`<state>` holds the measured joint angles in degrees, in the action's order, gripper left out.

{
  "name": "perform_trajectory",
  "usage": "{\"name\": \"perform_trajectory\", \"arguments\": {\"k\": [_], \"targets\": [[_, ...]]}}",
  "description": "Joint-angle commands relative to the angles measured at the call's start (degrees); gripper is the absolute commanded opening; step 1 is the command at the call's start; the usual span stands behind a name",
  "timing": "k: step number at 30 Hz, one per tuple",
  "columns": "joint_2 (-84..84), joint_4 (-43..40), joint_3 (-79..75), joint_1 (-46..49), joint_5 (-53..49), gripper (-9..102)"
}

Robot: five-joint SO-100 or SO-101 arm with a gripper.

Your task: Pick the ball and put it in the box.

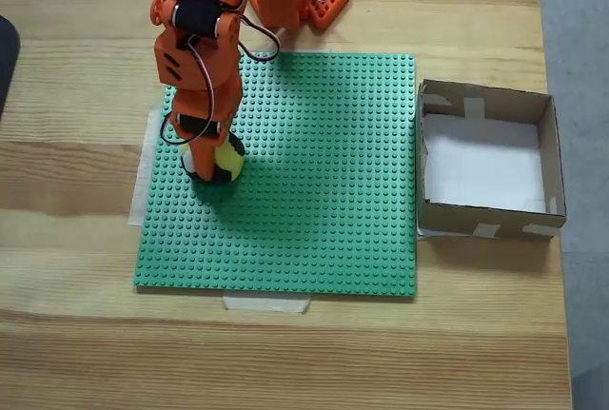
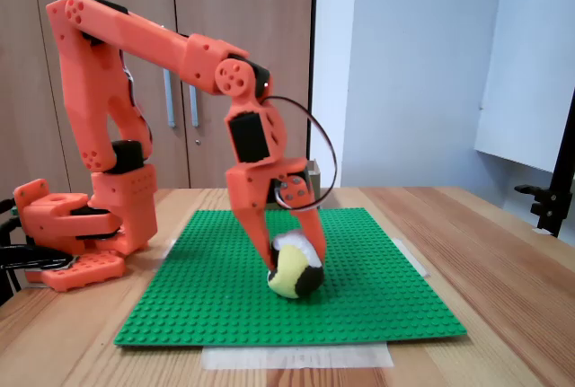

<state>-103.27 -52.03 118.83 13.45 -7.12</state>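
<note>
In both fixed views I have the tool [image 2: 292, 257] closing around the ball [image 2: 296, 275] on the green baseplate [image 1: 324, 172]; next, lift it toward the box [image 1: 550, 158].

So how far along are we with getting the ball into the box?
Done: the orange gripper has reached the small yellow, white and black ball, its fingers straddling it. In hand: the grasp; the ball sits on the green studded baseplate, and whether it is squeezed is unclear. Left: lift, carry and drop into the shallow brown cardboard box, whose white floor is bare.
</note>
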Motion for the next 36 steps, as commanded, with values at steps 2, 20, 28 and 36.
{"name": "perform_trajectory", "arguments": {"k": [2,20,28,36], "targets": [[-1.76,0.79,-1.14,0.44,-1.93,17],[-1.93,-13.27,-23.29,-1.41,-3.78,12],[-1.85,-21.8,-36.21,-7.21,-3.52,12],[-1.93,-25.93,-43.07,-13.01,-2.46,13]]}}
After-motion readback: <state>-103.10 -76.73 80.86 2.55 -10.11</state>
